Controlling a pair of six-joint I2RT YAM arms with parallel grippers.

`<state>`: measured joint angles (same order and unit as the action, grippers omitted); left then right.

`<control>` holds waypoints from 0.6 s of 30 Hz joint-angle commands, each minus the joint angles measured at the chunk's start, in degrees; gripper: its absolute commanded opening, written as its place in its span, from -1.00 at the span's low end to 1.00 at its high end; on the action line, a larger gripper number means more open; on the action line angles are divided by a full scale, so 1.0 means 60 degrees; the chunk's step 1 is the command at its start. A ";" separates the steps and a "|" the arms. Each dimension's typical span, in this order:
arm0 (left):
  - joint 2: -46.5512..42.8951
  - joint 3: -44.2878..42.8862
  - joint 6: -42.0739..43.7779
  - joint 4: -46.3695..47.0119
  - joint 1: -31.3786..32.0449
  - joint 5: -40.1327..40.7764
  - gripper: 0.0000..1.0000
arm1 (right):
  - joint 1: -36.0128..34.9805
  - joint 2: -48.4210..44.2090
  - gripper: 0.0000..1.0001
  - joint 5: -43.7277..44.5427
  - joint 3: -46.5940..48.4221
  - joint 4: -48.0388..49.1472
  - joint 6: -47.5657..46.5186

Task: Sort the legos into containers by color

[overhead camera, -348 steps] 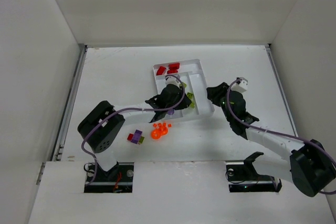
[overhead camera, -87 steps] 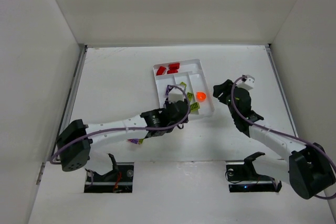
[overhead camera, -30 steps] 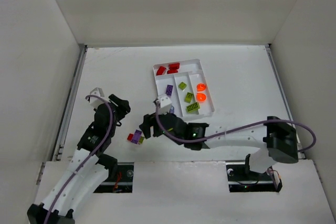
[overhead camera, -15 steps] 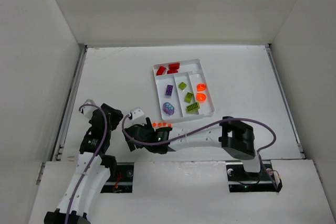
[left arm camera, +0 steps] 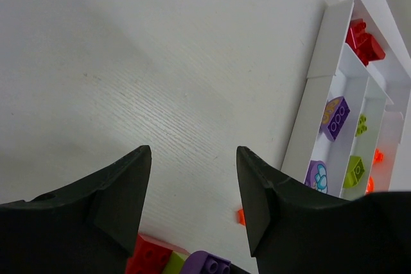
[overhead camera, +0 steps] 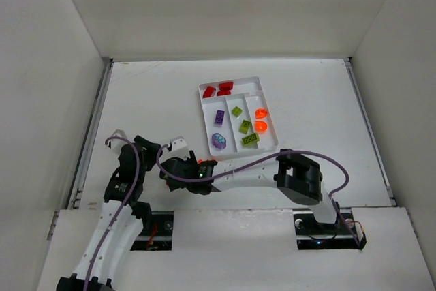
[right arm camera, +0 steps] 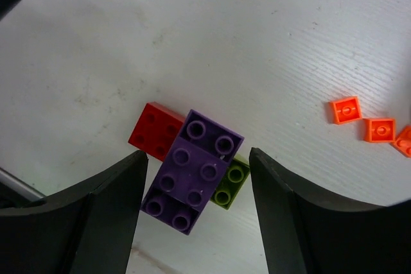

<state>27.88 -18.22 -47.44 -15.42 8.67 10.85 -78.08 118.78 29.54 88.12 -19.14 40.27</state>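
Observation:
The white tray [overhead camera: 269,93] holds red legos [overhead camera: 218,88] in its crosswise section, purple legos [overhead camera: 220,116], lime legos [overhead camera: 244,126] and orange pieces [overhead camera: 260,127] in its long sections. My right gripper [right arm camera: 196,157] is open, its fingers on either side of a purple brick [right arm camera: 192,178] that lies over a red brick [right arm camera: 151,129] and a lime brick [right arm camera: 230,184]. In the top view the right gripper [overhead camera: 177,170] hides this cluster. My left gripper [left arm camera: 192,152] is open and empty just left of it, also in the top view [overhead camera: 144,149].
Four small orange squares [right arm camera: 347,109] lie on the table right of the cluster; they show in the top view [overhead camera: 208,162] beside the right arm. The right arm stretches across the table's front. The tray also shows at the right of the left wrist view [left arm camera: 314,88].
My right gripper has swung left from beside the tray's near end to over the brick cluster. The left arm has barely moved in the last half second.

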 commanded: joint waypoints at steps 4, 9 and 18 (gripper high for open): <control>-0.0076 0.0238 0.0041 0.0373 0.0306 -0.0080 0.05 | -0.0001 0.0007 0.53 0.0073 -0.0140 -0.0195 0.0158; -0.0149 0.0224 -0.0003 0.0329 0.0437 -0.0080 0.04 | 0.0131 0.0096 0.52 -0.0455 -0.0388 0.0229 0.0377; -0.0135 0.0180 -0.0003 0.0241 0.0789 -0.0080 0.01 | 0.0175 -0.0445 0.04 -0.0266 -0.1193 0.1210 0.0568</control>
<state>27.51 -17.26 -47.46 -15.07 12.73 10.57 -77.23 118.76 26.83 83.42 -14.85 43.20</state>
